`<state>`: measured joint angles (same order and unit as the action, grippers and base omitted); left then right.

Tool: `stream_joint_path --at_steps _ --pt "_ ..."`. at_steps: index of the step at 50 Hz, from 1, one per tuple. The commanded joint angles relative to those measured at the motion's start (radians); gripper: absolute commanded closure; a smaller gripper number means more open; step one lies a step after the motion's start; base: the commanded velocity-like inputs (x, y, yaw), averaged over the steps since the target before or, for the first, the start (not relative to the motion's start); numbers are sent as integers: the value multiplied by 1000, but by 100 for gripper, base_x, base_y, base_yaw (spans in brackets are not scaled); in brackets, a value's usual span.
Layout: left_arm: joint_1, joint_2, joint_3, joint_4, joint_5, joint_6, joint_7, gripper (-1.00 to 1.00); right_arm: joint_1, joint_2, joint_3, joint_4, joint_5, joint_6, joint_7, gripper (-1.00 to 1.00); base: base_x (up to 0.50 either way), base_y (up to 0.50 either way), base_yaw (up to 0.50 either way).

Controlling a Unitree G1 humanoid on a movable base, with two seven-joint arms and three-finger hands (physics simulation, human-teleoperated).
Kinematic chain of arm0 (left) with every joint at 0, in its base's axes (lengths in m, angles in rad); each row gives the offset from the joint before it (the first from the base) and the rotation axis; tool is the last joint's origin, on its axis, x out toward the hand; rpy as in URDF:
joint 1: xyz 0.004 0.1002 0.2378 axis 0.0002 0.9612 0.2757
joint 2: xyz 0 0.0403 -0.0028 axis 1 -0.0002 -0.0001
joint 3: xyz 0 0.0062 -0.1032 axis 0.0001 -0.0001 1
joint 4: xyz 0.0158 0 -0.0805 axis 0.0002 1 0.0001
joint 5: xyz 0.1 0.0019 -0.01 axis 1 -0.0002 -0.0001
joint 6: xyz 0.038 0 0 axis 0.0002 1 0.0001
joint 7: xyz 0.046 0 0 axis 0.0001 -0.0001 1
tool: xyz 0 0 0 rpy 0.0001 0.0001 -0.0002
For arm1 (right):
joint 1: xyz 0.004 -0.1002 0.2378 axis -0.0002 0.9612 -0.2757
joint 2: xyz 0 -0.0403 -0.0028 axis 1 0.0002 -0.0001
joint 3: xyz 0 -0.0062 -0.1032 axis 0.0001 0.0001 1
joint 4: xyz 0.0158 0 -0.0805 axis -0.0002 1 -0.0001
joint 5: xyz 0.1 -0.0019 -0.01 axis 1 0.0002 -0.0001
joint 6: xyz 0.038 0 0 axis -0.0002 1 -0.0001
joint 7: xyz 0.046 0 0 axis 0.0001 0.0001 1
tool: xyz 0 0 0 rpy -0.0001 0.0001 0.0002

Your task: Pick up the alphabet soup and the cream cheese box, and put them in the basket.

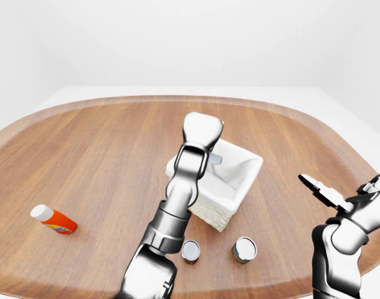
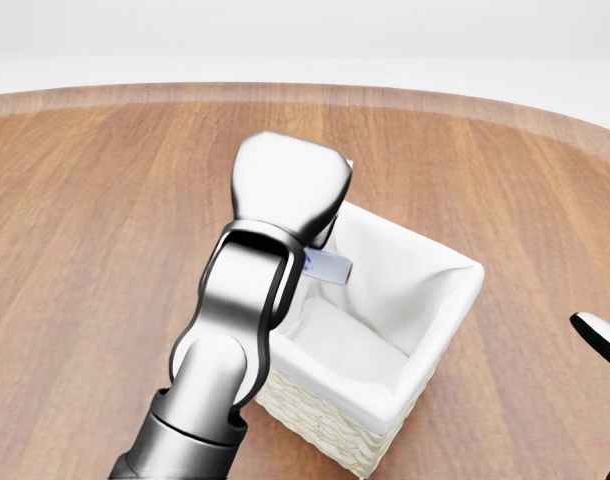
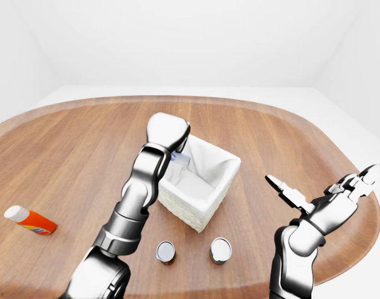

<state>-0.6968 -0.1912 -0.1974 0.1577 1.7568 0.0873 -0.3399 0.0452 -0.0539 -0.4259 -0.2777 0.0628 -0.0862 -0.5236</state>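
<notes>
In the left-eye view, your left hand [image 1: 201, 132] is over the basket [image 1: 245, 180]; two cans [image 1: 244, 248] stand below it.

In the head view, a small box [image 2: 325, 266] peeks out under it. I cannot tell if your fingers clamp it. It looks light and stiff; hold its flat sides.

In the right-eye view, your right hand [image 3: 324, 190] is spread apart, holding nothing.

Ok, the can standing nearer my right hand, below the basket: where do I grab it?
Probably around its curved side wall, from above. That can stands upright, its round lid facing up, apart from the other can. The open right hand is the free one.
</notes>
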Motion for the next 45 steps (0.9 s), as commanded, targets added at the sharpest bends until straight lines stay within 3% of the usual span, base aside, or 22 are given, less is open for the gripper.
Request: stream_joint_path --at_steps 1,6,14,32,45 --pt "-92 -12 9 238 -59 0 93 100 0 -1 1 1 3 -1 0 -100 0 0 0" --pt "-148 -5 7 391 -85 0 162 100 -1 0 1 6 4 -1 0 -100 0 0 0" --pt "-184 -17 -16 460 -55 0 157 100 3 1 1 -9 6 3 0 -100 0 0 0" --pt "-285 -40 -9 755 -119 0 293 100 3 5 1 -6 9 0 0 -100 0 0 0" --pt "-336 -43 -8 889 -157 0 353 100 4 3 2 -11 12 6 0 -100 0 0 0"
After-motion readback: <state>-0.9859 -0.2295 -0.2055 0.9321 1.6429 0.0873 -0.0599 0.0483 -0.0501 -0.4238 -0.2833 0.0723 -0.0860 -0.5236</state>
